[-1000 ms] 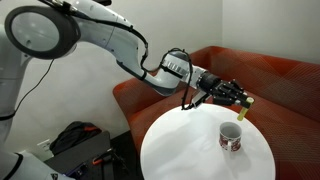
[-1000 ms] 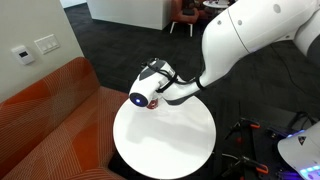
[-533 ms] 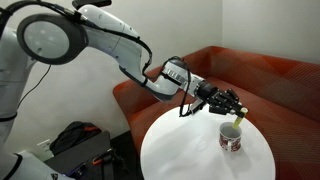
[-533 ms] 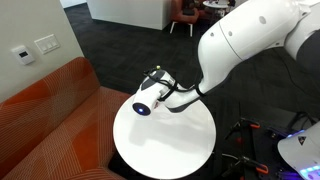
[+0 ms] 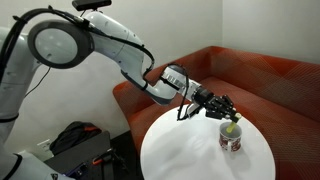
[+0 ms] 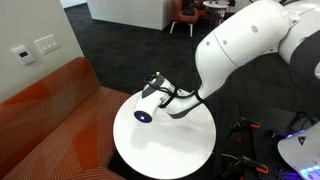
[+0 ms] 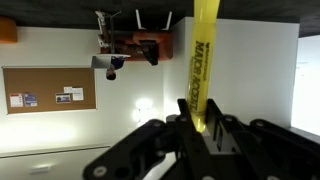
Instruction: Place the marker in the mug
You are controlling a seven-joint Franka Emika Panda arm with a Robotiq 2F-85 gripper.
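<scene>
Over the mug (image 5: 232, 140), in an exterior view, the black gripper (image 5: 228, 112) hangs at the end of a glossy white arm (image 5: 120, 50) with rounded joints. The mug is small, white ceramic with a dark red pattern, and stands upright near the edge of a round, smooth white table (image 5: 180, 148). The marker (image 5: 233, 127), a thin yellow-green stick, points down from the gripper to the mug's mouth. Whether its lower end is already inside the rim cannot be told. Behind the mug runs a couch (image 5: 270, 75) in ribbed orange-red cloth.

From the opposite side of the mug, in an exterior view, the arm's bulky white shell (image 6: 250, 50) fills the upper right. Its wrist reaches over the table (image 6: 170, 155) and hides the mug and most of the marker and gripper. The couch (image 6: 45, 120) curves round the table's left side.

Close up in the wrist view, the marker (image 7: 203, 60) is a flat-sided yellow bar with black lettering along it, running straight up out of the gripper (image 7: 200, 130). The dark, angular fingers (image 7: 228, 135) are closed tight against it from both sides. The mug is out of sight.
</scene>
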